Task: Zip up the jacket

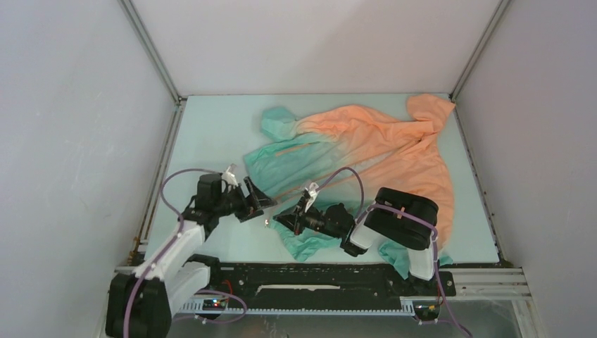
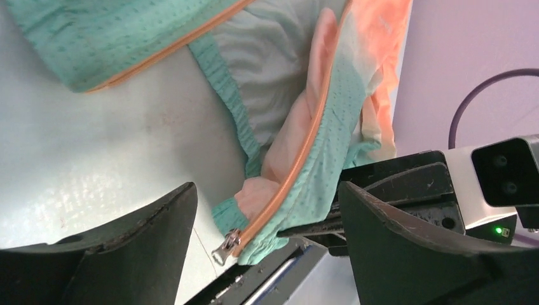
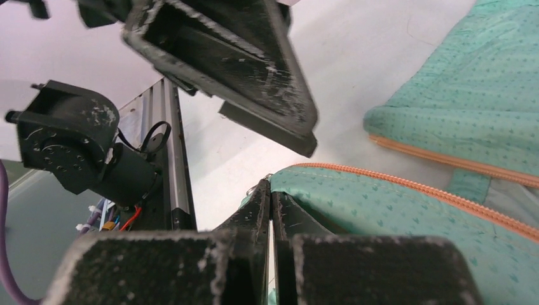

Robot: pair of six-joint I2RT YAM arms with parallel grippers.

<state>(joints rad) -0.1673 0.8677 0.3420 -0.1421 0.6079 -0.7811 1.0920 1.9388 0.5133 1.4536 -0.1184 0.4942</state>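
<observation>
The jacket lies spread on the table, orange at the hood and shoulders and teal at the hem, with its front open. My right gripper is shut on the teal hem corner by the bottom of the orange zipper, and its jaws are pressed together. My left gripper is open, its jaws wide apart, and faces that corner. The silver zipper pull hangs at the corner's tip between the left jaws without touching them. The other teal front edge lies apart.
The black front rail and the arm bases run along the near edge. White enclosure walls stand close on the left, back and right. Purple cables loop above both arms. The right arm's body is close behind the hem.
</observation>
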